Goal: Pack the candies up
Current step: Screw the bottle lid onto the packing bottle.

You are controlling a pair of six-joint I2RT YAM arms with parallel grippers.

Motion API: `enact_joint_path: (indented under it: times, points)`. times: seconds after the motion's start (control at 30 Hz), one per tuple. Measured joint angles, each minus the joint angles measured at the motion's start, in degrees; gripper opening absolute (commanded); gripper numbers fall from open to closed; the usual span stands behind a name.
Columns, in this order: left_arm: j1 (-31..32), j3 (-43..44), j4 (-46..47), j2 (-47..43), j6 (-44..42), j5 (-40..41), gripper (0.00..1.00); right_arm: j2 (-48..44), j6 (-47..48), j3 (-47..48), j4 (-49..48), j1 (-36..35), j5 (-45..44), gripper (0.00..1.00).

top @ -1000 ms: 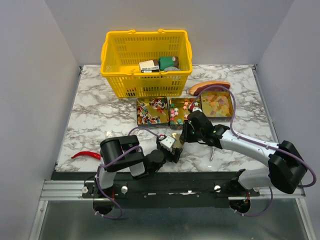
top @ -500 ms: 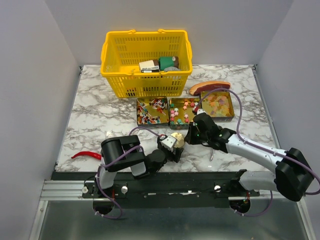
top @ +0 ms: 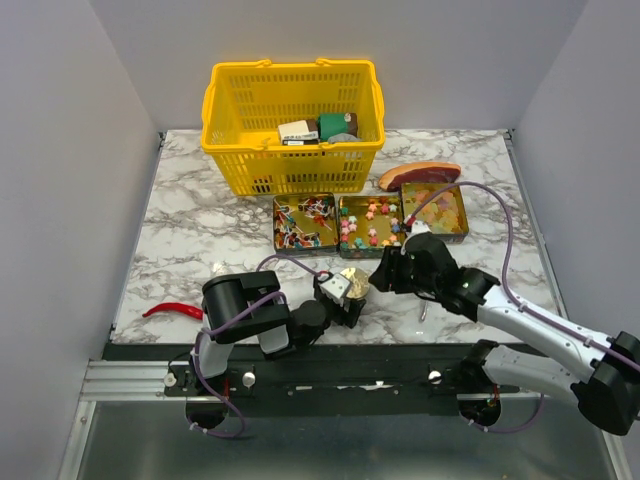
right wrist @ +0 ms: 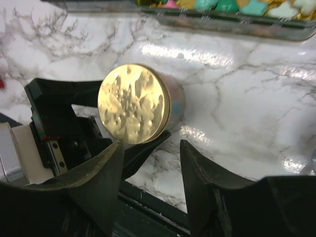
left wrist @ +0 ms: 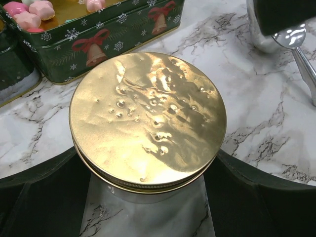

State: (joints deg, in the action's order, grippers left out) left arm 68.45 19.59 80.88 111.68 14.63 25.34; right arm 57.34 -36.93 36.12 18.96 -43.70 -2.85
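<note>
While the gold-lidded jar [left wrist: 148,121] is closed, you cannot see what it holds; only a sliver of its body shows under the lid. You also cannot tell whether it rests on the marble or is lifted off it.

Left gripper [left wrist: 148,197]: dark fingers [left wrist: 39,197] pressed against both sides of the jar, their lower parts cut off by the frame edge. Right gripper [right wrist: 150,182]: about half open with nothing between the fingers, just at 3 o'clock of the jar in your top view.

Surface: white marble table [top: 200,230] with grey veins, plain grey walls around it. Yellow basket [top: 250,160] at the far edge, its boxes half hidden by the mesh wall. Meat slab [top: 418,175] at 4 o'clock of the basket. Red chili [top: 170,310] near the left edge. Metal spoon [top: 423,308] at 4 o'clock of the jar.

Candies [top: 370,222]: you find them in three open tins [top: 276,222] set in a row at 12 o'clock of the jar.
- Left tin: red-blue-white wrapped ones.
- Middle tin: pink-green-blue chunks.
- Right tin: yellow-orange gummies.

The left wrist view catches only a corner of the middle tin, green with red bows and bells.
</note>
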Motion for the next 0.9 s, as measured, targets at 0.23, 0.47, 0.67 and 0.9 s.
enact_joint_path:
  times: [0.23, 0.47, 0.67, 0.9]
  points:
    - [-0.02, -0.59, 0.83, -0.02, -0.66, -2.95, 0.58, 9.51, 1.79, 7.52, 0.02, 0.68, -5.05, 0.48]
    - [-0.02, -0.24, -0.02, -0.37, -0.98, -4.92, 0.58, 18.08, 5.35, 9.16, -1.68, 2.19, -3.43, 0.46]
    - [-0.02, 0.33, -0.66, -0.35, -1.18, -5.75, 0.58, 19.26, 6.8, 8.24, -4.57, 2.95, 0.96, 0.23]
    - [0.0, 0.52, -0.83, -0.33, -1.2, -5.81, 0.56, 18.51, 6.49, 5.14, -9.18, 3.61, 4.17, 0.15]
